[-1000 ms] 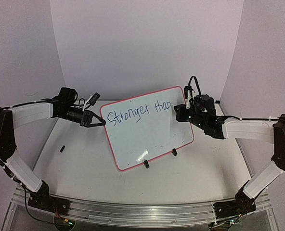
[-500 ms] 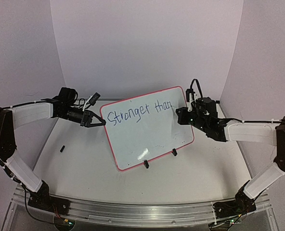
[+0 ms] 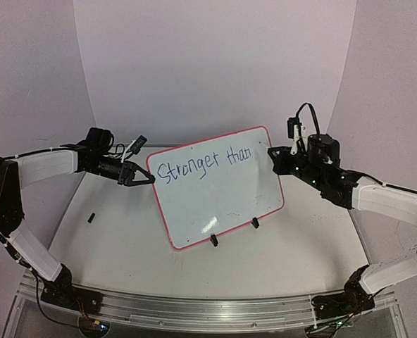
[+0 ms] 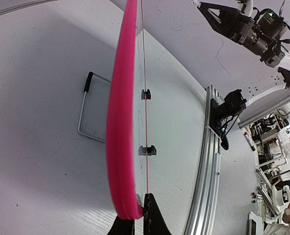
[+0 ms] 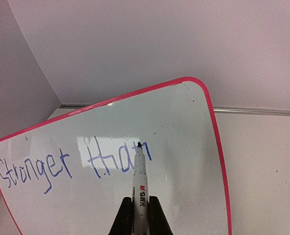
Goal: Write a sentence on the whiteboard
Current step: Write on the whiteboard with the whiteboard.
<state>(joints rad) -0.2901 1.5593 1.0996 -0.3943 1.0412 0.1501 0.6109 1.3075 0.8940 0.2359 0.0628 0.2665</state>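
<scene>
The whiteboard (image 3: 219, 186) stands tilted on the table (image 3: 124, 246) between the two arms, propped on two small black clip feet (image 3: 213, 241) at its lower edge, with its red-pink rim all round. In the left wrist view a thin wire stand (image 4: 86, 110) shows behind it. Blue marker lettering, the sentence (image 3: 205, 165), runs along the upper part of the board in a single line reading "Stronger than"; the board below that line is bare. The left gripper (image 3: 146, 179) is closed on the board's left edge, and its wrist view shows the fingers (image 4: 150, 220) pinching the pink rim. The right gripper (image 5: 141, 213) is clamped on a white marker (image 5: 139, 176) whose dark tip points at the board. In the wrist view the tip lies over the last letter of "than", though whether it touches the surface cannot be told. From above, that gripper (image 3: 275, 156) sits just beside the board's upper right corner. A small black object (image 3: 91, 217) lies on the table well to the left of the board, under the left arm. An aluminium rail (image 3: 194, 306) runs along the near edge and carries both arm bases.
</scene>
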